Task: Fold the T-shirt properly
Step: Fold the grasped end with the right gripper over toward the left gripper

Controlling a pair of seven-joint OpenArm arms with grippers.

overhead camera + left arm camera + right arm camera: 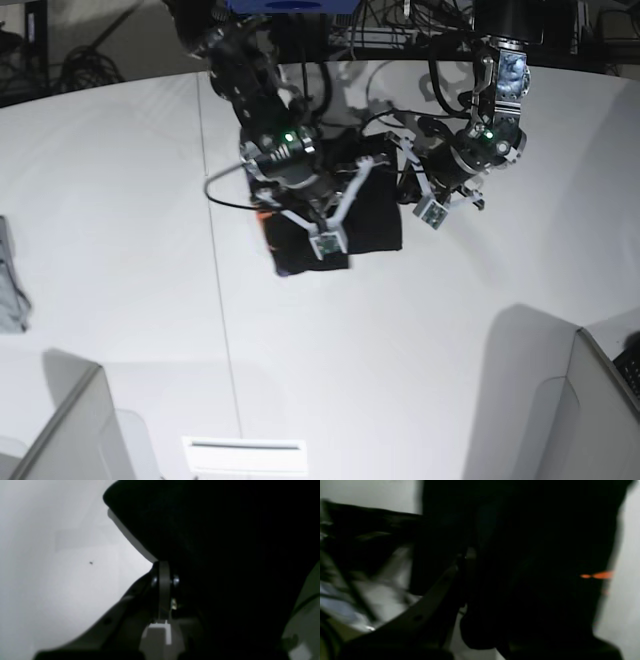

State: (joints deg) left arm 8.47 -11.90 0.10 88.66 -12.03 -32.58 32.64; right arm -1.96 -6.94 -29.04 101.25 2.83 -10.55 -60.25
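- The T-shirt [360, 215] sits near the far middle of the white table [120, 260], between my two arms, already bunched into a compact dark block rather than spread flat.
- My right gripper [467, 555] is over the shirt's near-left part in the base view. Its wrist view is smeared, but black cloth wraps the finger, and the jaws look pinched down with fabric between them; I read that as a grip on the shirt.
- An orange mark [597, 575] shows at the cloth edge in that same view, so I judge the neck is close to this hand.
- My left gripper [163, 580] is at the shirt's other side. Its jaws are clenched tight, with black cloth draped beside and over the finger. I cannot tell whether any fabric is caught between them.
- Handling, as I judge it: the cloth is light, limp and slack. It will sag and crease wherever it is not supported, and layers will slide over each other.
- Where I would take hold: at hems, shoulder seams or corners, where doubled fabric gives the pads something to bite, with both hands at matching points so the fold stays square.
- A grey cloth piece [10, 290] lies well apart at the table's left edge.
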